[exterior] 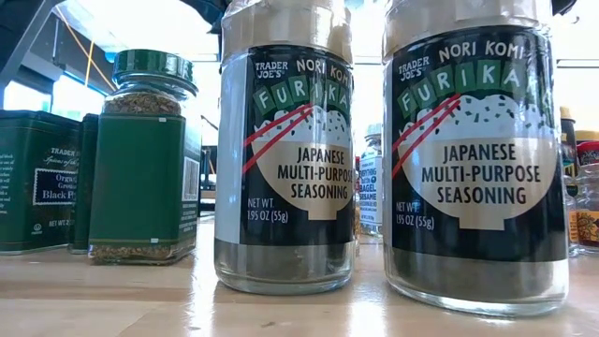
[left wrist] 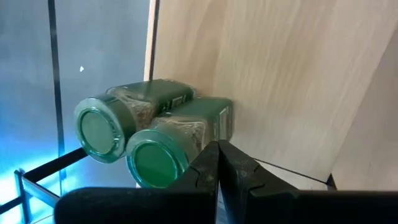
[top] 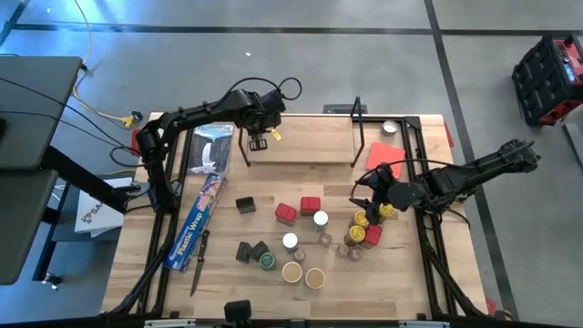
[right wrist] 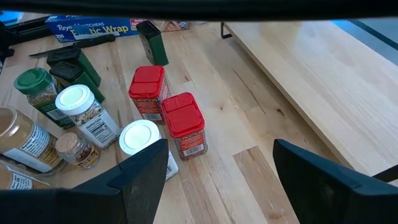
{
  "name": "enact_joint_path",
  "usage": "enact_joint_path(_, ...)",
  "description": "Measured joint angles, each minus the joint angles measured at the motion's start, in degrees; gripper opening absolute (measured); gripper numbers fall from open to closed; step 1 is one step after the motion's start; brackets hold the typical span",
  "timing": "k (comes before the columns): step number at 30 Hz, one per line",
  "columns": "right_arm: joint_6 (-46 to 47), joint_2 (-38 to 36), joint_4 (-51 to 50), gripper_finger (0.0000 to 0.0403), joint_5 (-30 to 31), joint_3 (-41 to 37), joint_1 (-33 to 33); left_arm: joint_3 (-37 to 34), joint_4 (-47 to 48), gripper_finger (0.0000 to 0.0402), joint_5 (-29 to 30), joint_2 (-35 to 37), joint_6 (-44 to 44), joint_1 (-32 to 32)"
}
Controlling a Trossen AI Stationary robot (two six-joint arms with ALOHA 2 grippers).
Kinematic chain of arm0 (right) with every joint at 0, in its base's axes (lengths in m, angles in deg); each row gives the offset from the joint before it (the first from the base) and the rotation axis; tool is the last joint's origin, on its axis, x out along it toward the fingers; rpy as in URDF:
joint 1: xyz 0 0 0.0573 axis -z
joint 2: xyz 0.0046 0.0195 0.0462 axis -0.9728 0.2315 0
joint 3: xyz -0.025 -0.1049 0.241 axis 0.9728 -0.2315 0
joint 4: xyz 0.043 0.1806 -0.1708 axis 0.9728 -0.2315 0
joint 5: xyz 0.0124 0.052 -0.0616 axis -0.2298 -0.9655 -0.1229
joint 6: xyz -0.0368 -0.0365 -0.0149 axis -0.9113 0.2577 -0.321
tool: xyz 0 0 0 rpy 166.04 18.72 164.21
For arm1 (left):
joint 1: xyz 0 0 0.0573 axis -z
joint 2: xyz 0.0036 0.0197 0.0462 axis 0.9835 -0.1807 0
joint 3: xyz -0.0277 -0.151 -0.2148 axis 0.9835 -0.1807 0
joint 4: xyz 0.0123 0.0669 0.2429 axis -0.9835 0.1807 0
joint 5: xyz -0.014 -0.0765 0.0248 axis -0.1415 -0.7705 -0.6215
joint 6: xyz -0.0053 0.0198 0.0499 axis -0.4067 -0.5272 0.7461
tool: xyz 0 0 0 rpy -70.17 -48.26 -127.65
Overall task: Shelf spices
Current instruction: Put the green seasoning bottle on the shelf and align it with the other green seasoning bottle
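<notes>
Two green-lidded jars stand side by side on the shelf's wooden board, near its left end. My left gripper is shut right beside the nearer jar. My right gripper hovers open above the table, right of the loose spices. Ahead of it are a white-lidded jar and two red square tins. The shelf stands along the far side of the table. In the low view two furikake jars fill the front. My left gripper's shut fingers stand close against the side of the nearer green-lidded jar, coming from above. I cannot tell whether they touch it.
The blue plastic-wrap box lies on the table's left, with a dark knife-like tool beside it. A red card lies by the shelf's right end. Jars and tins cluster near the table's middle and near edge; yellow-lidded jars stand at right.
</notes>
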Motion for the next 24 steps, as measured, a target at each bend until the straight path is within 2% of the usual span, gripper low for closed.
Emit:
enact_joint_path(9,-0.3,0.0,0.0,0.0284,0.8,0.0,0.0,2.8,1.6,0.0003,2.0,1.2,-2.4,3.1)
enact_joint_path(12,-0.2,0.0,0.0,0.0284,1.2,0.0,0.0,6.1,0.1,0.0003,2.2,1.3,-8.2,1.2)
enact_joint_path(17,-0.3,0.0,0.2,0.0284,1.2,0.0,0.0,7.8,-6.8,0.0003,-1.8,1.3,-16.2,-2.6)
enact_joint_path(24,-0.3,0.0,0.4,0.0284,1.2,0.0,0.0,7.8,-11.4,0.0001,-2.2,-1.8,-18.2,-6.0)
